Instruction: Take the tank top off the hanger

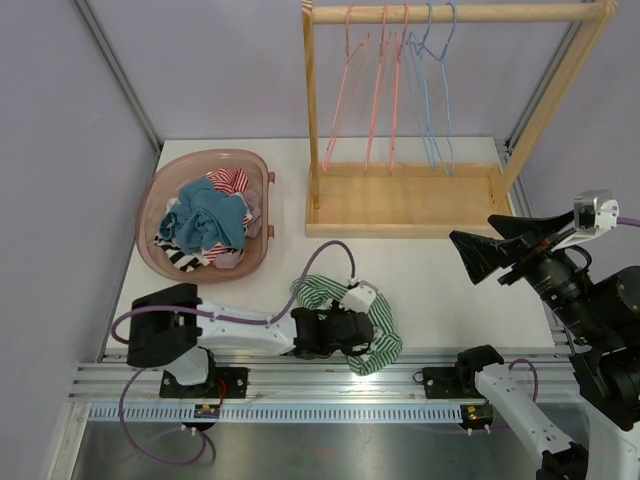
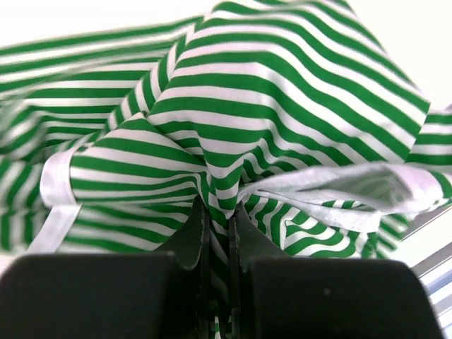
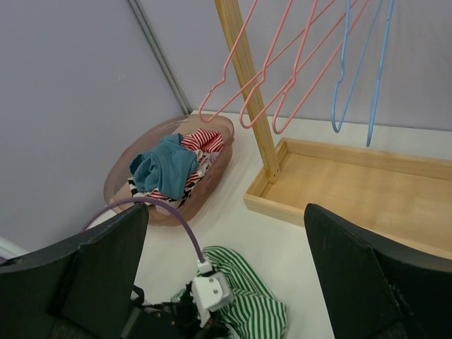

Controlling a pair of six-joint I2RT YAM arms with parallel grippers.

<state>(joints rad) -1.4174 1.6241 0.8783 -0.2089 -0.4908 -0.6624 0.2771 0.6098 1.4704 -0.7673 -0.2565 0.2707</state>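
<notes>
**Striped tank top pinched on the bench, well away from the hangers**

The left jaws are shut tight on a raised fold of the green-and-white striped tank top (image 2: 282, 106). In the left wrist view the two dark fingers (image 2: 189, 236) stand almost together, with only a thin layer of cloth between them. A white-edged strap or hem runs out to either side of the grip.

The garment lies crumpled on the white bench (image 1: 440, 280), close to its near edge, and the left arm (image 1: 240, 330) reaches low across from the left to meet it. A purple cable (image 1: 330, 252) arches up from that arm over the cloth.

The right jaws stand wide open and hold nothing. They are raised over the right side of the bench, and their broad black fingers (image 3: 367, 282) frame the view towards the far corner.

At the back of the bench is a wooden rack (image 1: 400, 212) with a tray-like base. Three pink hangers (image 1: 380, 90) and two blue hangers (image 1: 436, 90) hang from its top rail. The tank top is on none of them and sits well apart from the rack.

To the left of the rack is a pinkish oval basket (image 1: 147, 215) heaped with clothes: a teal garment (image 1: 205, 220) on top, with red-striped and black-and-white striped pieces around it.
</notes>
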